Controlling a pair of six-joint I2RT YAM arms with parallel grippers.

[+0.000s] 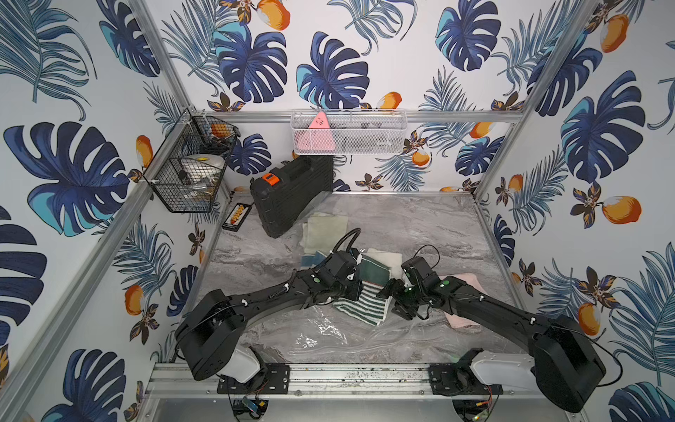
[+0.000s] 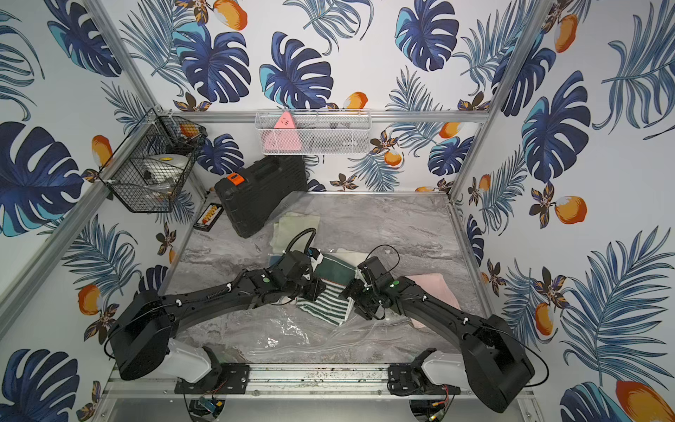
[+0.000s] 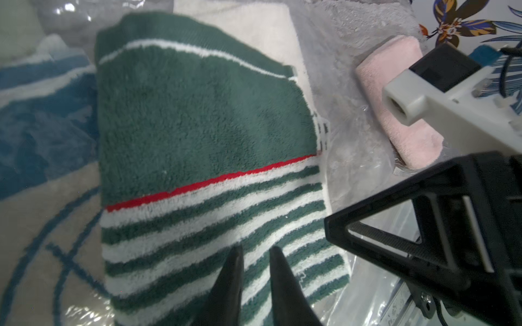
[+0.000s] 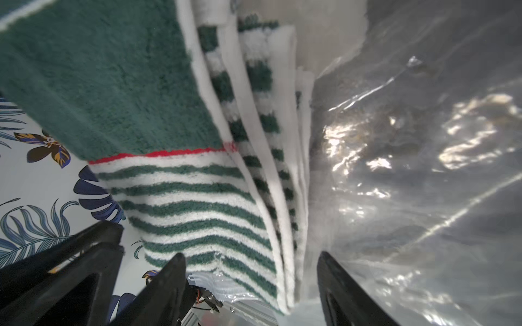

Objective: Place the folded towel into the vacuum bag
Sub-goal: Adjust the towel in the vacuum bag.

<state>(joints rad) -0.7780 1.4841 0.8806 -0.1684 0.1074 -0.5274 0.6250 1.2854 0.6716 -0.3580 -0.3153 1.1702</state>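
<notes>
One clear, crinkly plastic vacuum bag (image 1: 321, 336) lies beneath one folded green-and-white striped towel (image 1: 365, 307); whether the towel is inside, unclear. Left gripper (image 3: 256, 249) slightly parted; right gripper (image 4: 250, 255) wide apart.

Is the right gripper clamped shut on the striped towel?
No, the right gripper is open: its fingers stand wide apart, with the striped towel's folded edge between them.

folded towel (image 3: 203, 118): dark green, white stripes, 1 red line. pink towel (image 3: 395, 113). cloth (image 3: 42, 135): blue, beige. vacuum bag (image 1: 321, 336): clear.
</notes>
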